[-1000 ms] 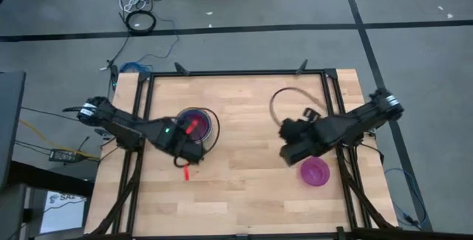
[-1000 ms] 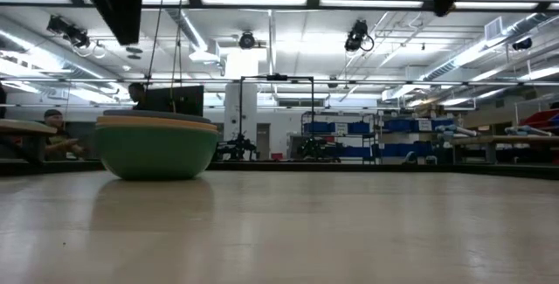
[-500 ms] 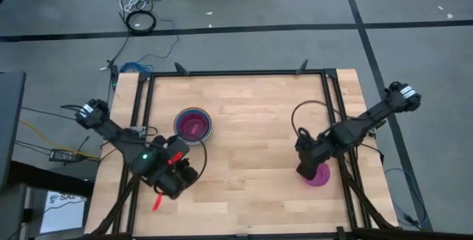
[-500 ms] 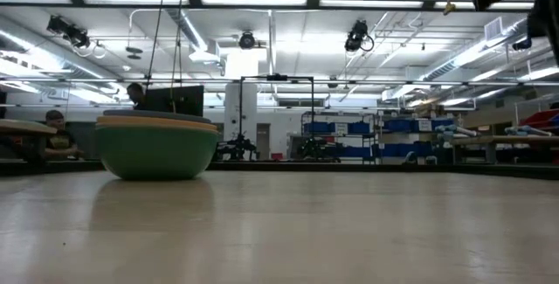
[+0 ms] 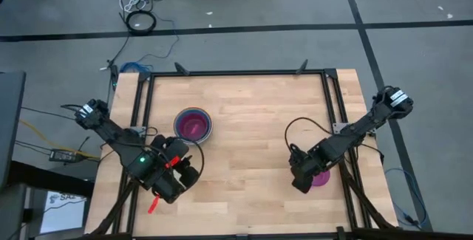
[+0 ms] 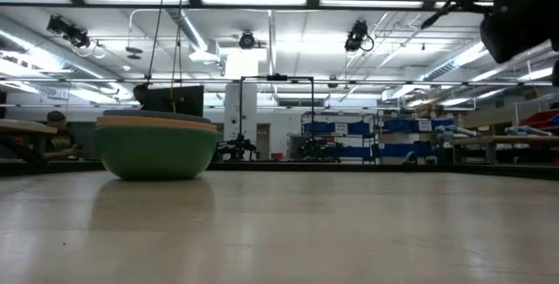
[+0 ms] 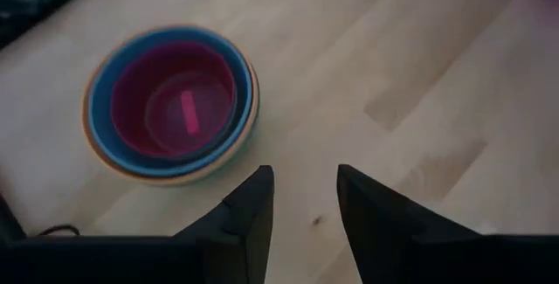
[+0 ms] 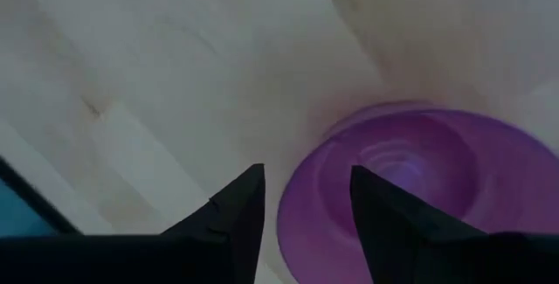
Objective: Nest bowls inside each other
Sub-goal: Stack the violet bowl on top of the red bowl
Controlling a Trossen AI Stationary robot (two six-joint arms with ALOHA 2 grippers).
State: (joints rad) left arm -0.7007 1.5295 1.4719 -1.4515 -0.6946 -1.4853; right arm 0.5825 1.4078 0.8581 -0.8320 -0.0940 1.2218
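A stack of nested bowls (image 5: 194,125) stands on the table's far left, green outermost (image 6: 157,148), then orange and blue rims, with a red bowl innermost (image 7: 170,100). A single purple bowl (image 5: 321,178) sits on the wood at the near right. My right gripper (image 5: 301,178) points down over its left edge, open. In the right wrist view the bowl's rim (image 8: 293,198) lies between the two fingers, one over the hollow and one outside; I cannot tell if they touch it. My left gripper (image 7: 306,207) hangs open with nothing in it, nearer and to the left of the stack (image 5: 185,168).
Black frame rails (image 5: 236,72) run round the table edges. Bare wood (image 5: 247,144) lies between the stack and the purple bowl. A cable loop (image 5: 299,125) hangs off the right arm. Beyond the table, a person (image 6: 54,127) sits in the room.
My left gripper has drawn back from above the stack toward the table's near left corner, then kept still. My right gripper has gone toward the near edge and down, tipping to point at the table, and now stands over the purple bowl's left rim.
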